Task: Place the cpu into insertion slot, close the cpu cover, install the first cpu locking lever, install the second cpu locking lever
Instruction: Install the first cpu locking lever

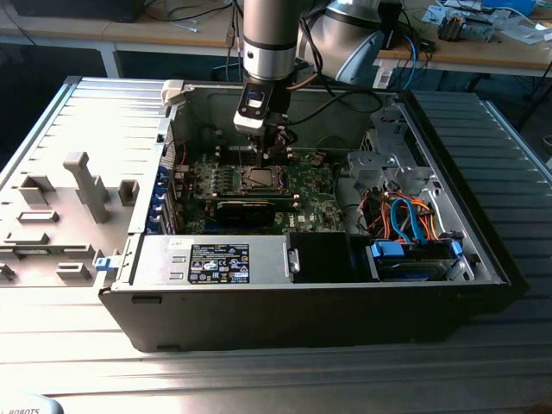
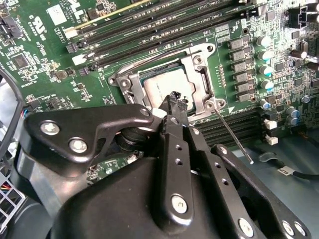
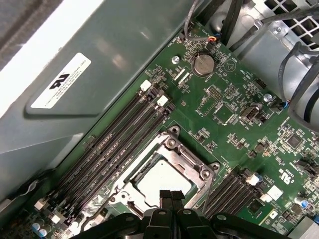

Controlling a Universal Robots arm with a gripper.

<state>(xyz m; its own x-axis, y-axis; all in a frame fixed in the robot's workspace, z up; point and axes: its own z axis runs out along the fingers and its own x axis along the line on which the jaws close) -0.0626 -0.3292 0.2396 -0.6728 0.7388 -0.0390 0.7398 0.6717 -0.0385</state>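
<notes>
The cpu [image 2: 163,85] [image 3: 158,179] lies flat in the insertion slot [image 1: 259,178] on the green board. The cpu cover [image 2: 200,74] [image 3: 172,145], a silver frame, lies down around it. A thin locking lever [image 2: 233,137] [image 3: 208,190] sticks out from one corner of the socket. My gripper [image 1: 263,145] [image 2: 174,98] [image 3: 171,195] hangs just over the edge of the chip and cover. Its black fingertips are shut together with nothing between them.
Rows of long black memory slots [image 2: 164,30] [image 3: 119,144] run beside the socket. A black card [image 1: 246,210] lies in front of it. The case wall [image 3: 99,64] rises close behind, and a drive cage with cables [image 1: 405,216] stands at the exterior view's right.
</notes>
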